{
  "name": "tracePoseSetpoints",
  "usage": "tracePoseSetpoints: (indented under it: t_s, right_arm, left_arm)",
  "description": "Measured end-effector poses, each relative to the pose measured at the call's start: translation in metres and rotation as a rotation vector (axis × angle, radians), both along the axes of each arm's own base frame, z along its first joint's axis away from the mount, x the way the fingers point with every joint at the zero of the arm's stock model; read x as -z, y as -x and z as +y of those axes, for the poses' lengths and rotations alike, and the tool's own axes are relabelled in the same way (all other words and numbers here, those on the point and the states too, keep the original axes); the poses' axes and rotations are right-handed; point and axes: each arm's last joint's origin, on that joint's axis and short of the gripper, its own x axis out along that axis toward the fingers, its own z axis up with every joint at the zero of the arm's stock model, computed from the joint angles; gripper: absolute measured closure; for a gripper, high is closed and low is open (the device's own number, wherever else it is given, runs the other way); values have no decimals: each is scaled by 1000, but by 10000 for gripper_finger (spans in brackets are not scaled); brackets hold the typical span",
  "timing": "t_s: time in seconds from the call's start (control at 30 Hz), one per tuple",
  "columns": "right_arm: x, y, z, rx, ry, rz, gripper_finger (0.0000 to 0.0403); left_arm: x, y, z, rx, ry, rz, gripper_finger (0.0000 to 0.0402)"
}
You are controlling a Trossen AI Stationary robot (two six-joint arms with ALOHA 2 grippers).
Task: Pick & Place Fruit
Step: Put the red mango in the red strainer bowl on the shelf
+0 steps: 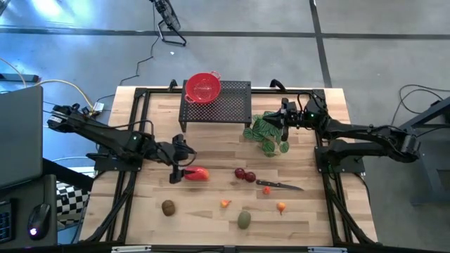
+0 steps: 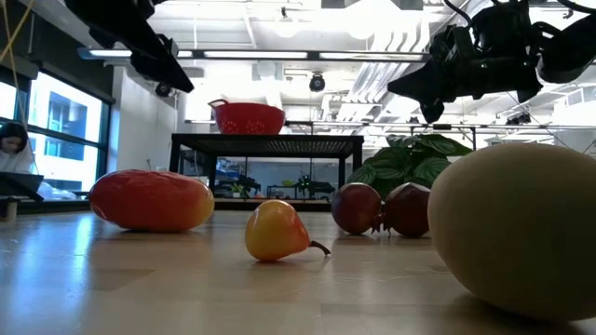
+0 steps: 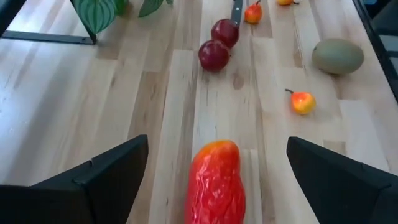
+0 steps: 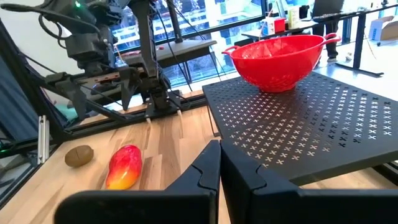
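The red oblong fruit (image 1: 197,173) lies on its long side on the wooden table, left of centre. My left gripper (image 3: 217,149) hovers over its near-left end, open wide, one finger on either side and touching nothing. To the right rest two dark-red round fruits (image 1: 245,175). A brown oval (image 1: 168,206), an olive-green oval (image 1: 244,219) and two tiny orange pieces (image 1: 225,203) (image 1: 281,206) lie toward the near edge. My right gripper (image 4: 219,168) is shut and empty, held level above the table at the far right, beside the plant.
A black-handled knife (image 1: 280,185) lies right of the dark-red fruits. A green leafy plant (image 1: 267,133) lies at the far right. A red colander (image 1: 203,87) stands on a black perforated rack (image 1: 225,105) at the far edge. Bare wood lies between the scattered fruits.
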Motion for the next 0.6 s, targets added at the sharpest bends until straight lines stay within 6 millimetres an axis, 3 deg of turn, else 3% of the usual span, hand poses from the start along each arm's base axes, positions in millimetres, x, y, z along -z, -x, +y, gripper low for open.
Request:
tracePoseSetpoints:
  t_s: [0.6]
  right_arm:
    - [0, 0, -1, 27, -19, -4, 400]
  left_arm:
    - [48, -29, -10, 17, -29, 226, 25]
